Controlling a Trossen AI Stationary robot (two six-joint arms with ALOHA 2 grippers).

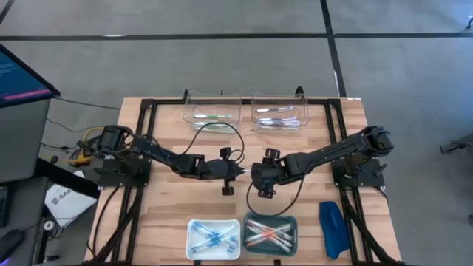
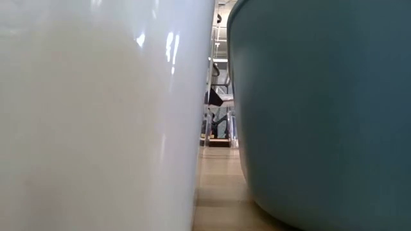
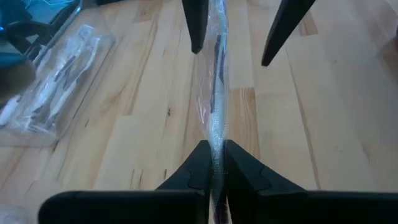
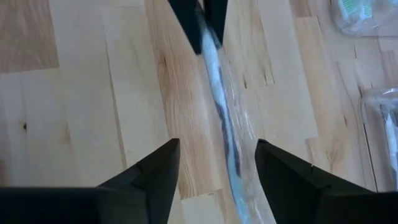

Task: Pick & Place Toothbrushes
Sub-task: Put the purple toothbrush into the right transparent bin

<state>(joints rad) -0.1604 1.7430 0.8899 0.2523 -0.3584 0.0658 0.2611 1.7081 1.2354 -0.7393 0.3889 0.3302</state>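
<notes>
A clear-wrapped toothbrush [image 3: 216, 93] hangs over the middle of the table, between my two grippers. My left gripper [image 3: 214, 146] is shut on one end of it; in the high view this gripper [image 1: 240, 171] is at the table's centre. My right gripper [image 4: 217, 143] faces it from the right [image 1: 256, 177] and stands open, one finger on either side of the toothbrush's [image 4: 224, 118] other end. Whether those fingers touch the wrapper I cannot tell. More toothbrushes lie in the trays and bins. My left gripper pinches the wrapped toothbrush between its two fingers near one end [image 3: 215, 142]. The fingers come from the table's left, slanting down, and lie along the toothbrush. The rest sticks out past the fingertips toward the right gripper, above the wood.
Two clear bins stand at the far edge, one [image 1: 212, 112] with a green toothbrush, one [image 1: 279, 114] with silvery ones. A white tray [image 1: 213, 238] and a teal tray [image 1: 270, 233] sit at the near edge; their walls fill the low view. A dark-blue oblong object [image 1: 334, 229] lies near right.
</notes>
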